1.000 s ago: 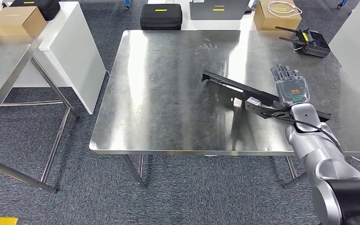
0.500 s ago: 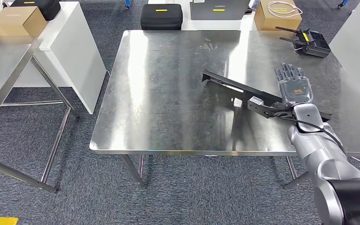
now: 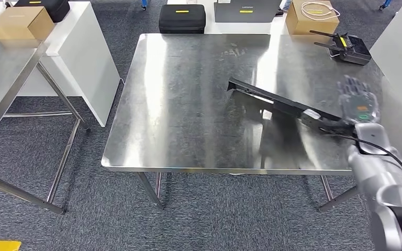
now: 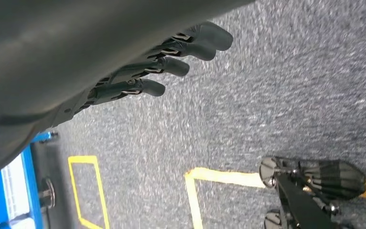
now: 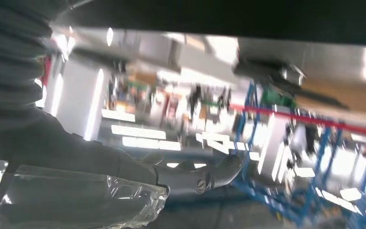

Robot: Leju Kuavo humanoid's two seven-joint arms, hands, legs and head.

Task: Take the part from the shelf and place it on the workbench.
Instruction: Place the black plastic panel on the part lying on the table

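A: Item one, right hand (image 3: 357, 102)?
B: Shifted rightward along the part over the last second; fingers spread flat, holding nothing, just beside the part's near end.
A: Item two, part (image 3: 282, 104)?
B: Long black piece, tilted up on its long edge on the workbench (image 3: 188, 104). Placement isn't done yet.
A: Left hand (image 4: 171, 57)?
B: Hanging over carpet, fingers loosely extended, empty.

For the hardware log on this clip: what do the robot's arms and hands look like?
The right arm is silver with rounded segments, darker near the shoulder, and a black cable runs along its wrist. The right hand has a grey translucent back with a small green and an orange marking, and dark fingers. The left hand shows slim dark grey fingers with rounded tips and exposed linkages.
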